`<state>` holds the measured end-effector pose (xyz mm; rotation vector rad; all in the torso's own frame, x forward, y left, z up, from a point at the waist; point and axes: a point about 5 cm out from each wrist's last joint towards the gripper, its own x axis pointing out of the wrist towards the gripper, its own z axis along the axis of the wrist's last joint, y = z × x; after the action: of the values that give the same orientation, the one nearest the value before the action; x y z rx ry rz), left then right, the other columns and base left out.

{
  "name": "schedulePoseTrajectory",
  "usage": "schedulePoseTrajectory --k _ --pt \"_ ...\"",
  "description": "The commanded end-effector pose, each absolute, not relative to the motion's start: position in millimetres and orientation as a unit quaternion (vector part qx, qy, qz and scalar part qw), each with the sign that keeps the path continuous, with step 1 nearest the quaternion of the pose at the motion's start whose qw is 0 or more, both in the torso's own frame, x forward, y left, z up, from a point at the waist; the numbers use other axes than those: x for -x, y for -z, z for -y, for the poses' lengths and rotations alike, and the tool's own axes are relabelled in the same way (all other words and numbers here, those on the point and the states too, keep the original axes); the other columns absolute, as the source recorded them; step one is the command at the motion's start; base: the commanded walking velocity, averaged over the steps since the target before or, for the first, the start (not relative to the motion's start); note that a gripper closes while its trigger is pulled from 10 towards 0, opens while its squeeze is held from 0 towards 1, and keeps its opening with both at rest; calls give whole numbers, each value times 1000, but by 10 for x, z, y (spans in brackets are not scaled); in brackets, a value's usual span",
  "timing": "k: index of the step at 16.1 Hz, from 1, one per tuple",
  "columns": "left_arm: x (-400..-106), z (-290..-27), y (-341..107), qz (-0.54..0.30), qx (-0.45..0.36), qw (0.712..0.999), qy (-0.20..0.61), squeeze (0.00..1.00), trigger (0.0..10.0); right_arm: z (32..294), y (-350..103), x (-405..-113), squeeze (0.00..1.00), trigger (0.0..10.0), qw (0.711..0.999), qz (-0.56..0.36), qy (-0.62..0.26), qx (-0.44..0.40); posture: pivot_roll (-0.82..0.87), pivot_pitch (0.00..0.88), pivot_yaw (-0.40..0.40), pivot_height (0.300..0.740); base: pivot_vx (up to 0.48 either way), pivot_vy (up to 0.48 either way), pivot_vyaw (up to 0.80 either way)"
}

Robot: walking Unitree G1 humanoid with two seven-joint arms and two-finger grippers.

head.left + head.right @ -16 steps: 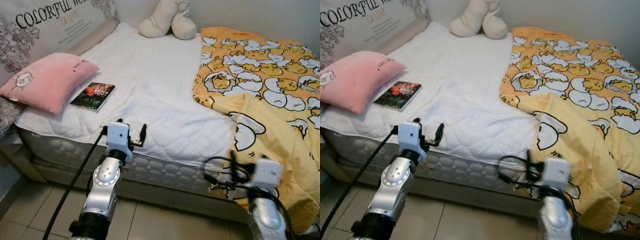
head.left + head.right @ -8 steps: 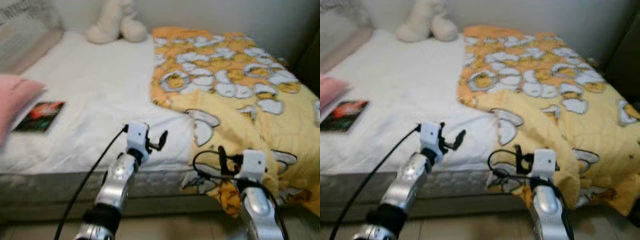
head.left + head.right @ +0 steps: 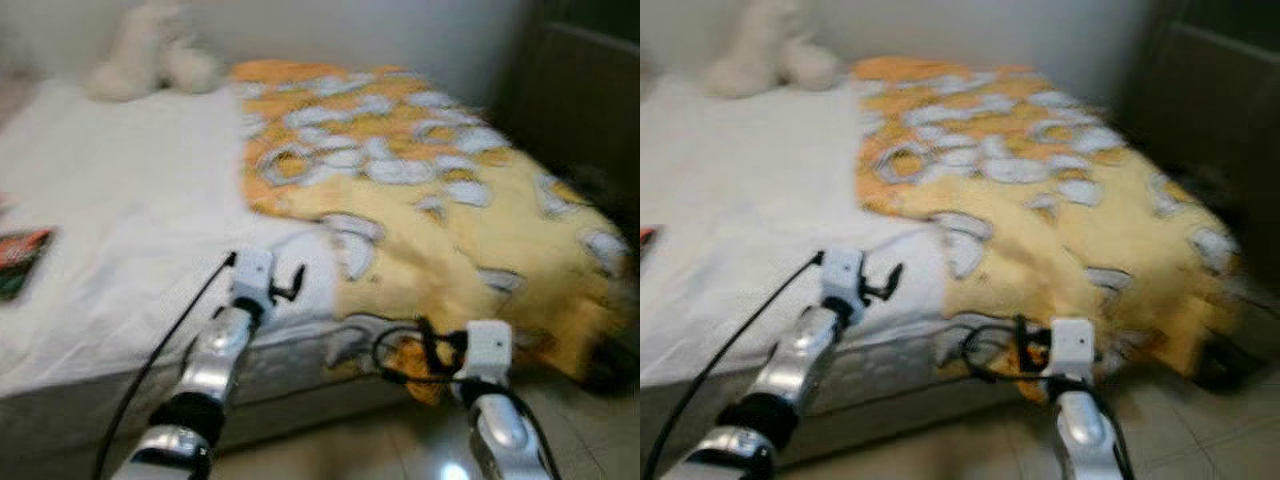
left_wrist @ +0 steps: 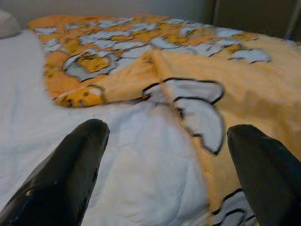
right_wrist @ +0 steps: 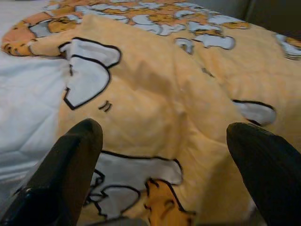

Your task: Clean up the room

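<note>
Facing yellow blanket on bed, both grippers' fingers spread, empty.

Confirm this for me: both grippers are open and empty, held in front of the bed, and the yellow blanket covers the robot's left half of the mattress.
Wrong side. The yellow blanket covers the robot's right half of the mattress and hangs over its front edge; the left half is bare white. The left eye view shows it. The rest holds: the left gripper and right gripper are open and empty before the bed.
</note>
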<state>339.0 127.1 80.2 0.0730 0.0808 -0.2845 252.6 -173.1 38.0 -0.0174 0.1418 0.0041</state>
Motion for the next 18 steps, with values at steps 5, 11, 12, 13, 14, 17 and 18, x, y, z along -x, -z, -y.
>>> schedulePoseTrajectory --k 5,11,12,13,14,17,18 --pt "-3442 -1206 -833 -29 -25 988 147 0 10000 1712 -474 -2590 0 10000 999 -36 -16 14 60 0 -5 732 375 0 -131" --pt "-3455 -1221 -814 -31 -28 989 139 0 10000 1734 -467 -2627 0 10000 999 -35 -15 24 58 0 -4 732 480 0 0" --pt "-3447 -1241 -793 -35 -34 990 134 0 10000 1708 -450 -2625 0 10000 999 -41 -23 25 56 0 -7 732 480 0 -675" --pt "-3439 -1283 -737 -51 -60 990 116 0 10000 1680 -433 -2595 0 10000 998 -43 -35 24 51 0 -14 732 285 0 -581" --pt "-3427 -1306 -674 -73 -73 989 109 0 10000 1670 -411 -2555 0 10000 998 -47 -43 27 45 0 -21 732 0 0 0" --pt "-3261 -1392 -361 -143 -72 983 85 0 10000 1726 -294 -2312 0 10000 994 -76 -65 35 12 12 -79 732 0 0 0" --pt "-3226 -1364 -323 -143 -71 984 79 0 10000 1761 -275 -2231 0 10000 994 -81 -71 33 -2 35 -93 732 0 0 0"
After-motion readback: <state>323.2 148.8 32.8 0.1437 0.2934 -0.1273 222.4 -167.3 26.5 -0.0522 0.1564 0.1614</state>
